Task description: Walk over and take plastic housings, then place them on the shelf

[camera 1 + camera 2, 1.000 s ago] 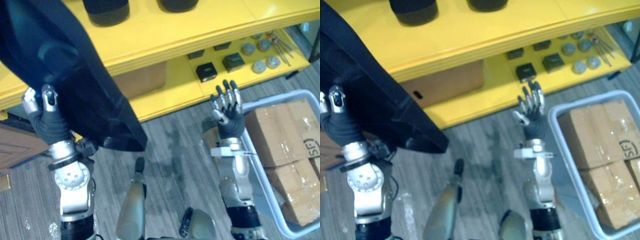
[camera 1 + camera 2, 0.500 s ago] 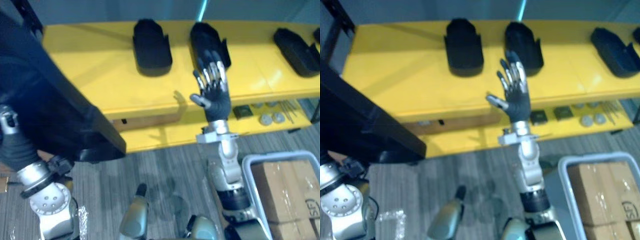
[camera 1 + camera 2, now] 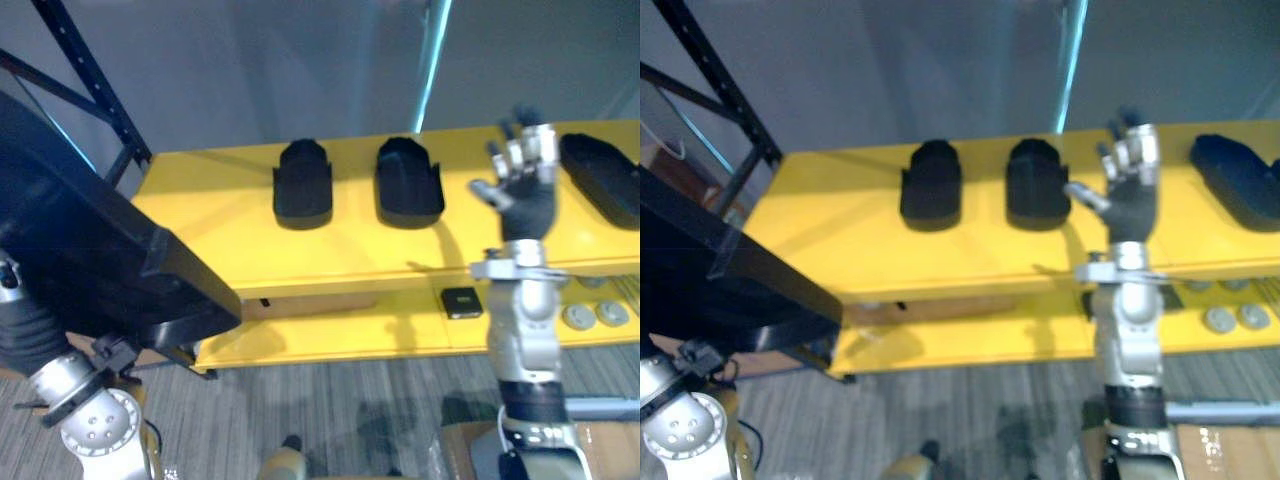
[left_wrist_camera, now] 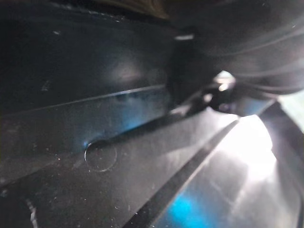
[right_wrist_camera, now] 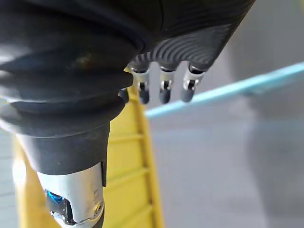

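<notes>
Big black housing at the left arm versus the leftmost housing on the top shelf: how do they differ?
The big black housing is off the shelf and tilted; the leftmost housing lies flat on the yellow top shelf. The big one shows a broad flat face with sharp edges; the leftmost one is a smaller-looking rounded shell. Both are black.

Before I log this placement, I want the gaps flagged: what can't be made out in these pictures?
- Left hand: its hold is hidden behind the large black housing in both eye views; the left wrist view sits against dark plastic.
- Rightmost housing on the yellow shelf: cut off by the picture's edge in the left eye view.
- Grey discs on the lower level: too small to identify.
</notes>
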`<state>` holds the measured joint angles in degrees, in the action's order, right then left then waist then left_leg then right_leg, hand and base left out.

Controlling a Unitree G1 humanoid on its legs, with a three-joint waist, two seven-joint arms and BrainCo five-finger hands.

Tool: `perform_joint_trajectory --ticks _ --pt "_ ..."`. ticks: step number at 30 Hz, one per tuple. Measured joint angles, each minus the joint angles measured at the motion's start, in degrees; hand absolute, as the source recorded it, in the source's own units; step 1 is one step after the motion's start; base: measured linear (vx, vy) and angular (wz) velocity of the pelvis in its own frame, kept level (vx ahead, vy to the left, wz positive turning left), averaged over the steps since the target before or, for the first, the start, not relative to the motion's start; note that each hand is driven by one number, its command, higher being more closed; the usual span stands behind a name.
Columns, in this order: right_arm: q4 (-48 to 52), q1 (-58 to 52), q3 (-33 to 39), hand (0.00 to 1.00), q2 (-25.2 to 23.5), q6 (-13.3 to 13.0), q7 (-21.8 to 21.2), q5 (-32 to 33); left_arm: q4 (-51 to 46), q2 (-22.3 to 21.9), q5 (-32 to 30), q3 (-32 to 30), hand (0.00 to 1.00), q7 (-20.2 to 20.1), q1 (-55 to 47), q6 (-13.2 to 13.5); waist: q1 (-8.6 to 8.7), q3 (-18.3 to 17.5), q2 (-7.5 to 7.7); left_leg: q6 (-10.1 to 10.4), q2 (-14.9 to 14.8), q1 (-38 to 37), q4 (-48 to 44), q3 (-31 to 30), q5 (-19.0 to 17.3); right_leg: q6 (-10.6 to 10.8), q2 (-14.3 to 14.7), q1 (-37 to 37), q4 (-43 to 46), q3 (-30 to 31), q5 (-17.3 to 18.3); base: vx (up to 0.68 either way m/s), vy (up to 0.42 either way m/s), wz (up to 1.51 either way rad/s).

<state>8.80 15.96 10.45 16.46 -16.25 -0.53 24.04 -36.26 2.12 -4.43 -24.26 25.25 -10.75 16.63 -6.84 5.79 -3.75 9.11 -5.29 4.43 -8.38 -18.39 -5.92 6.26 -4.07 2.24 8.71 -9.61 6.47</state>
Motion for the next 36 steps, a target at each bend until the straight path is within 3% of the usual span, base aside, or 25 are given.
perform_joint_trajectory --ticks 4,7,15,19,20,23,24,25,26,29,32,33,34,36 --pt "1.09 -1.53 -0.48 0.0 -3.67 0.1 -0.86 -0.05 0.03 -0.05 0.03 0.09 1.0 -0.78 -0.74 -0.09 0.0 -1.5 2.35 -0.91 1.68 0.44 0.93 -0.14 0.7 -0.02 -1.21 0.29 -1.48 -0.31 0.01 0.01 0.03 0.08" --pt "2.32 -2.5 -1.06 0.0 -7.02 0.1 -0.89 -0.11 0.02 -0.29 0.04 0.45 1.0 -1.22 -1.01 -0.11 0.11 -1.93 3.04 -1.5 2.8 0.56 2.68 -1.09 1.94 0.0 -2.36 0.23 -1.74 -1.53 0.02 -0.01 0.039 0.21" --pt "1.76 -2.13 -7.45 0.0 -10.95 0.32 -0.79 -0.06 -0.25 -0.63 0.01 0.75 1.0 -1.87 -3.64 -0.54 -0.17 -2.15 3.37 -1.75 3.34 -0.28 5.03 -1.53 3.78 0.46 -3.13 0.5 -2.46 -2.52 -0.36 0.02 0.014 0.06" --pt "-0.62 -0.44 -10.49 0.0 -11.57 0.36 -0.97 0.78 -0.86 -2.26 -0.01 0.62 1.0 -2.95 -5.09 -0.61 -0.18 -2.19 3.35 -1.59 4.7 0.9 4.17 -5.07 4.0 0.42 -3.94 4.09 -3.51 -8.77 0.1 0.04 0.007 0.7" --pt "-2.02 0.91 -10.71 0.0 -11.58 0.51 -0.97 1.02 -0.85 -2.83 0.0 0.59 1.0 -2.98 -4.99 -0.7 -0.04 -2.12 3.29 -3.94 4.4 2.27 3.61 -1.86 3.59 0.74 -4.59 5.52 -3.61 -12.27 0.54 0.01 0.047 1.43" --pt "-4.72 3.98 -10.83 0.0 -10.2 0.41 -0.9 1.04 -0.72 -2.77 -0.01 0.74 1.0 -3.2 -4.87 -0.9 0.5 -1.66 2.48 -8.09 0.07 6.53 -0.07 18.34 5.56 1.5 -6.38 8.75 -2.81 -21.5 1.01 0.02 0.065 1.63" --pt "-5.4 4.67 -10.96 0.0 -10.14 0.5 -0.86 1.02 -0.75 -2.68 -0.02 0.71 1.0 -3.29 -4.89 -0.92 -0.05 -1.78 2.08 -8.65 -0.55 7.11 -0.66 21.82 6.11 2.03 -6.88 9.1 -2.61 -22.6 1.31 0.05 0.108 1.27" --pt "-5.66 5.5 -11.62 0.0 -10.17 0.58 -0.81 0.97 -0.77 -2.7 -0.02 0.75 1.0 -3.48 -4.94 -0.93 -0.92 -1.84 1.85 -7.15 -1.06 7.77 -0.85 26.88 7.39 2.97 -7.67 9.73 -2.59 -24.61 1.61 0.07 0.103 1.08" --pt "-5.64 5.79 -12.41 0.0 -10.31 0.73 -0.84 0.89 -0.79 -2.65 -0.01 0.68 1.0 -3.96 -5.11 -1.02 -1.72 -1.76 2.05 -5.38 -0.26 7.67 0.3 27.77 8.67 3.07 -8.68 10.08 -3.02 -25.32 1.58 0.08 0.105 0.92" --pt "-5.6 6.47 -14.66 0.0 -12.54 2.09 -1.34 -0.3 -0.94 -2.45 0.04 0.28 1.0 -5.38 -4.74 -1.42 -2.16 -0.66 4.0 -6.16 3.01 7.92 1.5 26.67 9.05 3.28 -10.85 10.88 -3.2 -26.91 1.4 0.09 0.156 0.56" --pt "-5.34 6.46 -14.62 0.0 -12.86 2.94 -1.93 -2.58 -0.37 -1.84 0.06 0.78 1.0 -6.86 -4.55 -2.5 -1.78 -0.1 4.35 -7.58 3.57 7.49 0.06 26.35 7.17 2.86 -15.48 5.93 11.07 -24.66 1.11 0.07 0.15 0.09" --pt "-4.78 6.47 -14.36 0.0 -12.85 2.93 -1.9 -3.02 -0.02 -0.25 0.07 0.81 1.0 -6.74 -3.56 -2.56 -1.67 0.09 4.75 -8.19 3.5 6.42 0.22 26.56 6.86 0.77 -16.96 3.56 16.45 -22.07 0.77 0.11 0.054 -0.15" --pt "-4.64 6.46 -14.4 0.0 -12.83 2.92 -1.9 -3.6 1.0 1.44 0.06 1.25 1.0 -6.66 -1.66 -2.55 -1.32 0.45 4.23 -8.37 2.87 5.17 1.26 26.46 6.8 -0.24 -16.66 2.29 17.92 -19.23 3.9 0.12 0.051 -0.18" --pt "-4.63 6.58 -14.55 0.0 -12.84 2.92 -1.9 -4.52 2.6 2.71 0.18 2.15 1.0 -6.23 1.25 -2.5 -0.61 0.53 4.09 -8.0 1.81 3.33 3.59 26.45 7.41 -0.59 -14.65 0.09 17.03 -16.66 6.39 0.09 -0.023 -0.14"
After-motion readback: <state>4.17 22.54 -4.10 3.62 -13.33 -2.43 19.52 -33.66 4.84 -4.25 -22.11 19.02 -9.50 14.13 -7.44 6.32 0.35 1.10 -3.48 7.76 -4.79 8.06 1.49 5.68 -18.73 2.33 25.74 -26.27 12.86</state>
